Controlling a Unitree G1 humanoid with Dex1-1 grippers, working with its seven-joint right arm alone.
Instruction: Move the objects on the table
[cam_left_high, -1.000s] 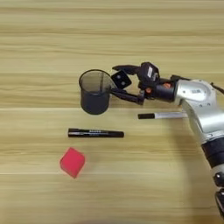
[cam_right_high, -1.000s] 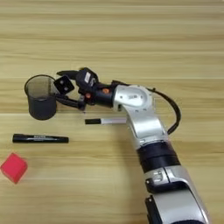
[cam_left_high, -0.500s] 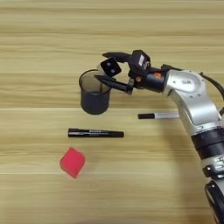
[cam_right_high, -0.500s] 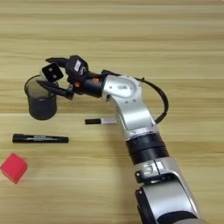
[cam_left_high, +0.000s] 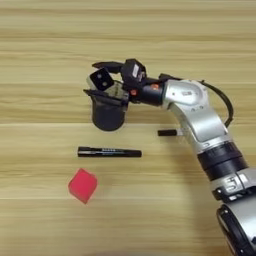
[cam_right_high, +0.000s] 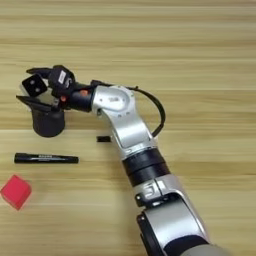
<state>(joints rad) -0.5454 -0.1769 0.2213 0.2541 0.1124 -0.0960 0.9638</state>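
Left eye view: black two-fingered claw (cam_left_high: 102, 80), closed around a black cube with white dots, above a dark cup (cam_left_high: 108, 113) on the wooden desk (cam_left_high: 45, 40).

From my station: light wooden table (cam_left_high: 45, 45), grain and plank seams running horizontally. Resting on it I log a dark cup (cam_left_high: 108, 114) left of centre, a black marker (cam_left_high: 109, 152) lying flat below the cup, a red cube (cam_left_high: 82, 185) nearer me, and a black-capped marker end (cam_left_high: 167, 132) showing right of the cup.
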